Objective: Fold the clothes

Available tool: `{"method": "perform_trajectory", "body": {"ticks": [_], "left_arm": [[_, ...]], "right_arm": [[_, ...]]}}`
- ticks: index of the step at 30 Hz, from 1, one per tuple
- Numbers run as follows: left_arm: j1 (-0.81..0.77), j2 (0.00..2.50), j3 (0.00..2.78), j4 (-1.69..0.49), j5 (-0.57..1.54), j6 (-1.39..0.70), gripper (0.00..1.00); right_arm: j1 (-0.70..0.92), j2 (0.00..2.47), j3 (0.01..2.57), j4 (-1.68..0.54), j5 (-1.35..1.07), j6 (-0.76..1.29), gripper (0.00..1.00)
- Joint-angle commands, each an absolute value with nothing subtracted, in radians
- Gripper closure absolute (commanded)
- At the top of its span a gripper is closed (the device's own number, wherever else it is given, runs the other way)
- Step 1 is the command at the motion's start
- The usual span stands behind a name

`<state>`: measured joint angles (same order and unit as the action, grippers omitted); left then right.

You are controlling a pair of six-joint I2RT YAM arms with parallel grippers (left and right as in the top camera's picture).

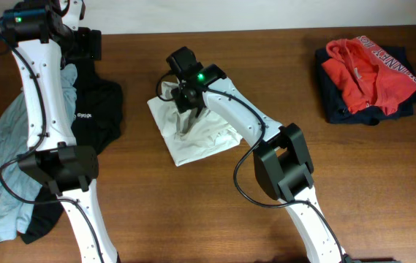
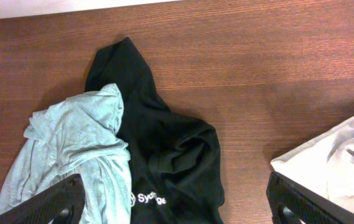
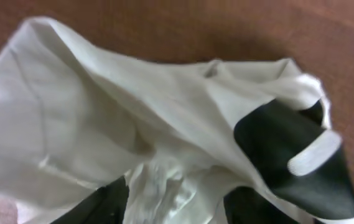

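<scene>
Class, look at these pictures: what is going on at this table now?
The right tool is down on the white T-shirt mid-table, fingers around a bunch of cloth; a grip can't be confirmed. The left tool hangs open above the black shirt and pale grey-blue shirt, touching neither. Folded red and dark clothes lie apart.

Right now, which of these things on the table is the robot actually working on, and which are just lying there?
Part of the job:
- white T-shirt, crumpled mid-table
- pale grey-blue shirt, loose heap at one side
- black shirt with a small white logo, beside it

Apparently just lying about:
- red garment on a navy garment, piled in a far corner
</scene>
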<state>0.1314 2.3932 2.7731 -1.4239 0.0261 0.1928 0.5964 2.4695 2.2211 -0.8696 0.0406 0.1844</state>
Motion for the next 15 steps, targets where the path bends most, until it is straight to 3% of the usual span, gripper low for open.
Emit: {"method": "perform_trajectory", "body": {"ticks": [1,7,11,15], "left_arm": [[0.134,2.354,2.777,-1.425,0.038,0.184,0.07],[0.134,2.354,2.777,-1.426,0.038,0.183,0.07],[0.134,2.354,2.777,-1.429,0.038,0.183,0.07],[0.134,2.354,2.777,-1.429,0.038,0.183,0.07]], "right_arm": [[0.593,2.460,2.214,-0.857,0.081,0.200,0.50],[0.591,2.464,2.202,-0.856,0.091,0.200,0.54],[0.585,2.473,2.191,-0.848,0.091,0.200,0.69],[0.582,2.480,2.191,-0.836,0.091,0.199,0.92]]}}
